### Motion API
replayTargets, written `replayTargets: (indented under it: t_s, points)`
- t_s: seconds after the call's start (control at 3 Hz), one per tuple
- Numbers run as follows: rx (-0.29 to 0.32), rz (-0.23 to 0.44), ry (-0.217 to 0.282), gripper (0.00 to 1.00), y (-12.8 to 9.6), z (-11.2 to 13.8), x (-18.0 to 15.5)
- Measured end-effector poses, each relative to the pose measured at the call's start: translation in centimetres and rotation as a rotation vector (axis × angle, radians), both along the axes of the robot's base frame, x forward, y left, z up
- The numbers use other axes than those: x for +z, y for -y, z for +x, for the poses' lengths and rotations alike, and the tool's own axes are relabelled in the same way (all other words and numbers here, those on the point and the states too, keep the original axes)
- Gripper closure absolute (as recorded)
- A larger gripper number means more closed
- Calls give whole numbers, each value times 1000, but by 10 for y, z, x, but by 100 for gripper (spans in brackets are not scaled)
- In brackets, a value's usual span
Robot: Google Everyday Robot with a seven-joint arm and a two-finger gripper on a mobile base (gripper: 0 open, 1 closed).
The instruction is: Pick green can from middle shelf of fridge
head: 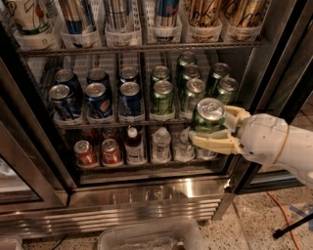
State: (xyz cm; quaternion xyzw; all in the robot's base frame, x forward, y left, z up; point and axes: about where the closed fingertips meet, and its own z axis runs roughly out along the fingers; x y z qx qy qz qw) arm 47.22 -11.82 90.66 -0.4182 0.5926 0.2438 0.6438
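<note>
The gripper (211, 128) has its cream plastic fingers (215, 143) clamped around the green can (209, 117), holding it just in front of the middle shelf (122, 122) at the right side of the fridge (146, 195). I count six blue cans (99, 101) on that wire rack and about six more green ones (162, 97), all shiny metal with silver tops. Below are two red cans (86, 153) and some clear bottles (161, 144), partly hidden behind the arm. The top rack's tall cans (117, 12) are cut off.
</note>
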Motion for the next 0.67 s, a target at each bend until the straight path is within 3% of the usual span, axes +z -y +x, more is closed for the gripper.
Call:
replayTargets:
  t_s: [0.33,0.67]
  points:
    - [113,54,-151,100,-5,-14,7]
    - [144,72,-202,100,-9,-22,4]
